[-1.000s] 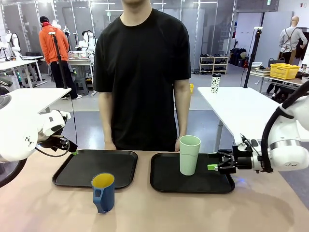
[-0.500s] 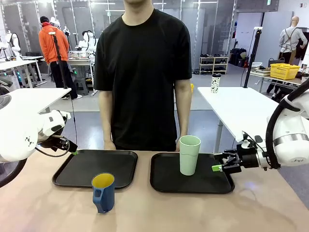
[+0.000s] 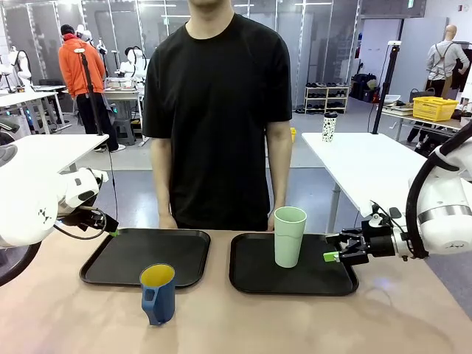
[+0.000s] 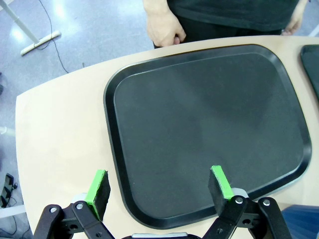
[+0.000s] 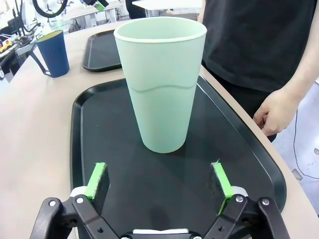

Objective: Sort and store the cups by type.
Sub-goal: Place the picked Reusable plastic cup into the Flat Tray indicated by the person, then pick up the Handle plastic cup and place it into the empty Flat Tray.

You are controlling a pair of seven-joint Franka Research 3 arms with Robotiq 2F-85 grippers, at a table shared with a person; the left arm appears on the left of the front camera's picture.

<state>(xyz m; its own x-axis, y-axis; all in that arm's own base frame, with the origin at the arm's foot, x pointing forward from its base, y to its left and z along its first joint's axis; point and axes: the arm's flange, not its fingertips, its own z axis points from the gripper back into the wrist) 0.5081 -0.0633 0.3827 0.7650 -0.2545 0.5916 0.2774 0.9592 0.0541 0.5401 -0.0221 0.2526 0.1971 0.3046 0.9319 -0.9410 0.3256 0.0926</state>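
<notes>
Blue mug (image 3: 158, 293), yellow inside, is standing upright on the bare tan worktop (image 3: 310, 324) nearest the camera, just in front of the left black tray (image 3: 122, 259), its handle facing the near side. Beyond it, the right black tray (image 3: 254, 279) is carrying the mint-green tumbler (image 3: 289, 236), upright toward the far side. The right hand (image 3: 330, 257) is hovering over that tray's right edge, its fingers spread wide and pointing at the tumbler without touching it. The left hand (image 3: 112, 231) is hanging near the left tray's left edge, fingers likewise spread and gripping nothing. A person in a black T-shirt (image 3: 217, 110) is standing at the far edge, arms down. Behind, a grey floor is running past a white worktop (image 3: 369, 162) bearing a spotted white cup (image 3: 329, 126). A yellow crate (image 3: 434, 108) is sitting farther right, and someone in an orange top (image 3: 80, 66) is standing far left.
</notes>
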